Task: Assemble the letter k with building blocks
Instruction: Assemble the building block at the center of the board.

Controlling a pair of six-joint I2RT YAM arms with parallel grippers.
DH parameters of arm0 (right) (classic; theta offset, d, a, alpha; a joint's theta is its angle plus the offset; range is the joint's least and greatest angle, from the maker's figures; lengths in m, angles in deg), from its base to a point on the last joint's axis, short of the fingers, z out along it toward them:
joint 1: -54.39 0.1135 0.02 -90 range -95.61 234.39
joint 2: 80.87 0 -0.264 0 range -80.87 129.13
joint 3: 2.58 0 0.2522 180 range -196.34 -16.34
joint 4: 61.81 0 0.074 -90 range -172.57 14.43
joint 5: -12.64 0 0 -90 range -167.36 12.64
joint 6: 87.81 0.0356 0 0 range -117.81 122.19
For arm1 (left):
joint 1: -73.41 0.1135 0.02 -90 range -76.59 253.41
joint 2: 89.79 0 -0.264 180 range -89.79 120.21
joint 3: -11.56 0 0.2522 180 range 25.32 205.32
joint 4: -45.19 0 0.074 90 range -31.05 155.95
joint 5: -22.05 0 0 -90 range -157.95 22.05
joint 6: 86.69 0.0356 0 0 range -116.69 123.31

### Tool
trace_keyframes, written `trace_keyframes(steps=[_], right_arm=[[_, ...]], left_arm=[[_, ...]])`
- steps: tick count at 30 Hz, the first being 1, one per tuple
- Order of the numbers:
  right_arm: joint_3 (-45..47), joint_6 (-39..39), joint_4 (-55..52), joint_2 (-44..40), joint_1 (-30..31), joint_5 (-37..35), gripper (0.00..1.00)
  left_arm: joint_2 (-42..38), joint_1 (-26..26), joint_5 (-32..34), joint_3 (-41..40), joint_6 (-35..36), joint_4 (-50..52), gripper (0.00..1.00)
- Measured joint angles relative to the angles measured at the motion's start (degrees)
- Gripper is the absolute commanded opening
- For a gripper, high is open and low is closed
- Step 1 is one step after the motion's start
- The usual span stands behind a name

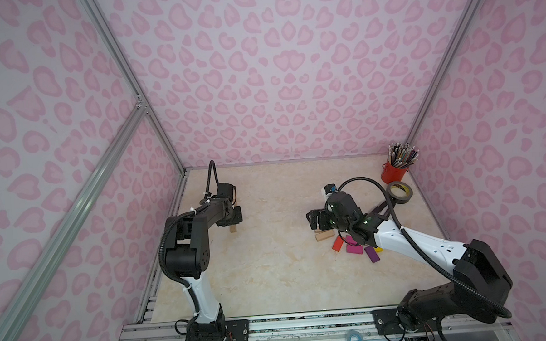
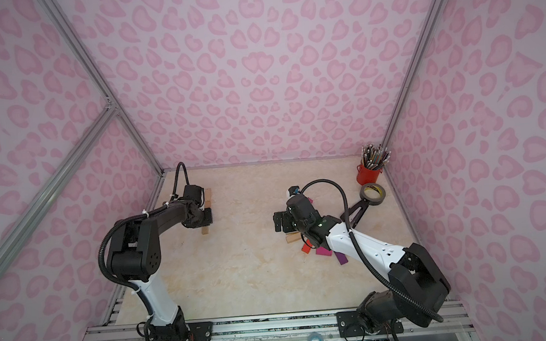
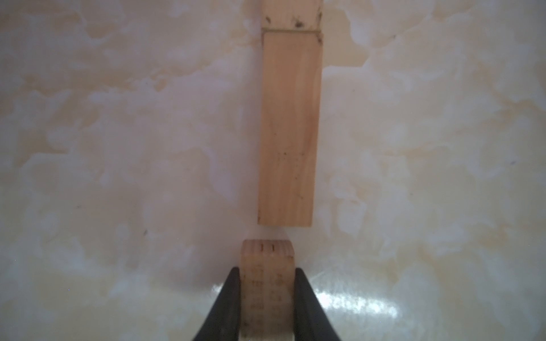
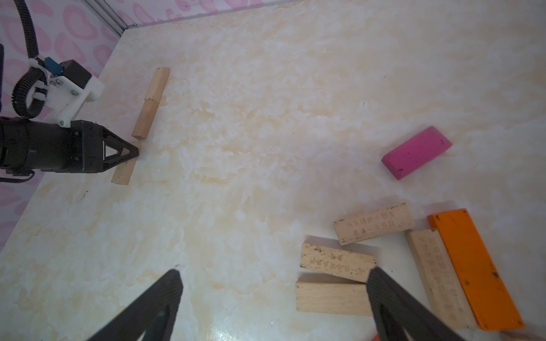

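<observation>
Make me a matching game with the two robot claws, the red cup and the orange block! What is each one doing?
Things:
1. left gripper
2. right gripper
3. red metal cup
4. orange flat wooden block

States:
A. holds pencils
B. wide open
C. shut on a plain wooden block
D. lies against a pale printed wooden block

Pairs: 1-C, 2-B, 3-A, 4-D

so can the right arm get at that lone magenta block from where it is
Probably yes. The right gripper is open and empty, and the lone magenta block lies flat on bare table, apart from the plain wood blocks, with nothing on top of it or between it and the gripper.
</observation>
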Motion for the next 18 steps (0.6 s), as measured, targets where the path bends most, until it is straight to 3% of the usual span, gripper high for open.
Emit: trace_keyframes(steps=[18], right_arm=[[1.05, 0.11, 0.0, -1.31, -0.48, -0.81, 0.98]], left_arm=[[1.36, -0.04, 0.22, 1.49, 0.15, -0.79, 0.37]])
